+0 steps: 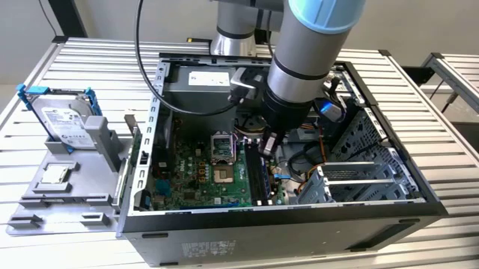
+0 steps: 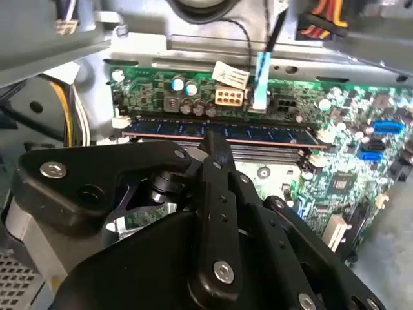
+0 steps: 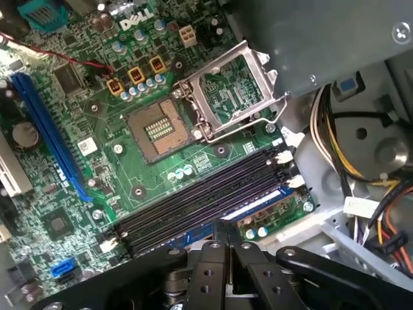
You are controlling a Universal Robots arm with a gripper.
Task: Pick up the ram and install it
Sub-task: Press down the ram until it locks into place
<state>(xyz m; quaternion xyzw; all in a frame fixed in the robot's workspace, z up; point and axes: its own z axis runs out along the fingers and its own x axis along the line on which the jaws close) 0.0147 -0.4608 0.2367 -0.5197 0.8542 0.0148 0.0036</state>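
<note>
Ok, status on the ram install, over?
Pincer shut on nothing, above ram, mid-length. Ram standing in outermost of the memory slots. Cables beside, not across it.

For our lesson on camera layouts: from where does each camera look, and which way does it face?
Exterior view: off the arm, above the open computer case, looking down; the arm shows.
Second wrist view: on the wrist, facing the ram; the pincer shows.
First wrist view: on the wrist, facing the memory slots; pincer shows.
Shared: both wrist views show pincer and ram.
</note>
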